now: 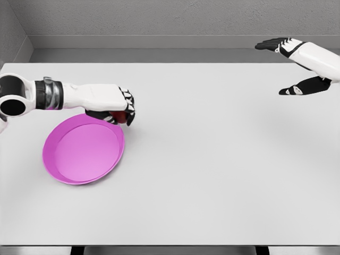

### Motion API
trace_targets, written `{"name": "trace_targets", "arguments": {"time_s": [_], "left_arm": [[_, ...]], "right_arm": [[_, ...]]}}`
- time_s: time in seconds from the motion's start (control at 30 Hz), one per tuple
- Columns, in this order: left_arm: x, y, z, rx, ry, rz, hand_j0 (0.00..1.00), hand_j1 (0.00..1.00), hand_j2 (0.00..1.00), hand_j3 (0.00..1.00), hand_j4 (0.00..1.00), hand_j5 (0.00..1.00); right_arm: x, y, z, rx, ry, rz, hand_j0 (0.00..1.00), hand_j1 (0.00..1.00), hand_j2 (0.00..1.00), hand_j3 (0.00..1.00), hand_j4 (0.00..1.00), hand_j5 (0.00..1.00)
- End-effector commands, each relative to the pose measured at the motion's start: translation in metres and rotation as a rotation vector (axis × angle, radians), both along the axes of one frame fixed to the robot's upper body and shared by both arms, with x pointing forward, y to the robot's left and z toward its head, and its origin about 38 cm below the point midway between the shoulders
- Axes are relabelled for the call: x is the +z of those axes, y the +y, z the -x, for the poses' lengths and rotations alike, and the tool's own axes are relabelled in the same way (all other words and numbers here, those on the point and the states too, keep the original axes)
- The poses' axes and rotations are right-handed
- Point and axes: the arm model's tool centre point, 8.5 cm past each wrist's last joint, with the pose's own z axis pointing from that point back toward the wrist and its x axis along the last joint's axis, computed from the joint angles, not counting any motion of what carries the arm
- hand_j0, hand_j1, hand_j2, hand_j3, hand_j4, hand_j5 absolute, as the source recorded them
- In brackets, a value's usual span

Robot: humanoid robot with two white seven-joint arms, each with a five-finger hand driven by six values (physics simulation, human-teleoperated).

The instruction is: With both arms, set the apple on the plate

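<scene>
Nearest, a pink plate (83, 149) lies on the white desk (223, 170) at the left. Just above its upper right rim, the left hand (118, 109) curls around a red apple (120, 116), mostly hidden. Far right, the right hand (295, 66) hangs with fingers spread, holding nothing.

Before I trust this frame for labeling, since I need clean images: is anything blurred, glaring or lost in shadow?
Head view: sharp throughout, even soft light, no glare on the table. Only faint shadows, under the plate rim and beneath the left hand. The apple is mostly hidden by that hand, not by blur. The right hand is clear.
</scene>
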Motion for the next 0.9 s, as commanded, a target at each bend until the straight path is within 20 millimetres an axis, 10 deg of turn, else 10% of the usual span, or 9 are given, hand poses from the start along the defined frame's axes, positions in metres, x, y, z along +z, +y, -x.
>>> {"name": "trace_targets", "arguments": {"time_s": [0.0,0.27,0.4,0.67,0.87], "left_arm": [[0.012,0.047,0.004,0.092,0.003,-0.013,0.38,0.38,0.38,0.38,0.38,0.38],[0.004,0.062,0.007,0.123,0.026,-0.038,0.50,0.50,0.50,0.50,0.50,0.50],[0.011,0.057,0.003,0.125,0.031,0.018,1.00,1.00,1.00,1.00,1.00,1.00],[0.017,-0.022,-0.055,0.133,0.061,0.294,1.00,1.00,1.00,1.00,1.00,1.00],[0.013,-0.009,-0.066,0.199,0.075,0.329,1.00,1.00,1.00,1.00,1.00,1.00]], "right_arm": [[0.000,0.000,0.000,-0.001,0.002,-0.009,1.00,1.00,1.00,1.00,1.00,1.00],[-0.002,0.001,0.000,0.003,0.009,-0.004,1.00,1.00,1.00,1.00,1.00,1.00],[-0.002,0.002,0.000,0.005,0.009,-0.004,1.00,1.00,1.00,1.00,1.00,1.00],[-0.004,0.008,-0.001,0.021,0.016,0.006,1.00,1.00,1.00,1.00,1.00,1.00],[0.002,0.013,0.000,0.036,-0.002,0.012,1.00,1.00,1.00,1.00,1.00,1.00]]}}
